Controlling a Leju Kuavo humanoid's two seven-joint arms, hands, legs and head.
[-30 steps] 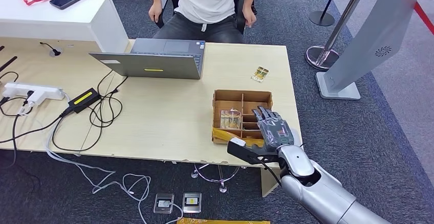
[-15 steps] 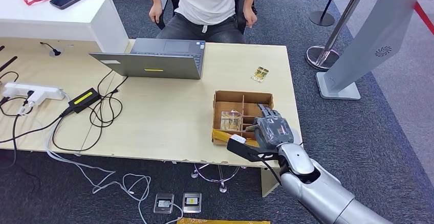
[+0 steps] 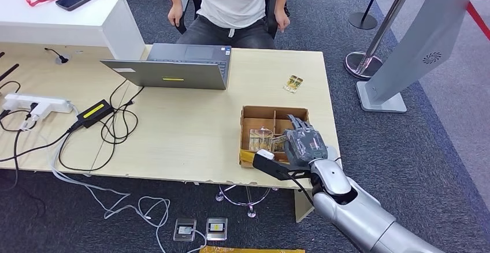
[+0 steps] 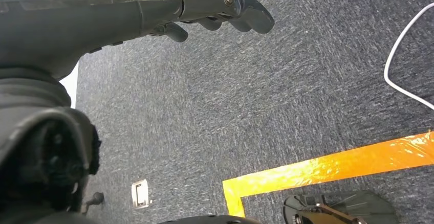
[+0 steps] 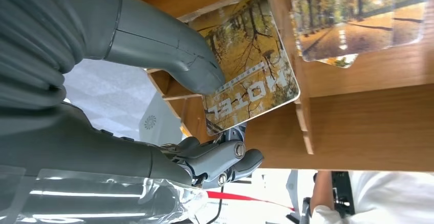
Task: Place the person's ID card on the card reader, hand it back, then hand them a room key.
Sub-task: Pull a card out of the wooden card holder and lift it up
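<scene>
Right wrist view has my right hand (image 5: 153, 106) pinching a hotel key card (image 5: 251, 65) inside the wooden box (image 3: 249, 114), so I'd guess only the handover's left, left hand (image 4: 128, 9) hanging idle, holding nothing

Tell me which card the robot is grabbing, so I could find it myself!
Look at the wooden table, then at the brown divided box near its right front corner. The robot's right hand reaches into that box and pinches a room key card between its thumb and fingers. It shows yellow autumn trees and the word HOTEL, and unlike the other cards in the box, it is tilted up off the stack.
</scene>
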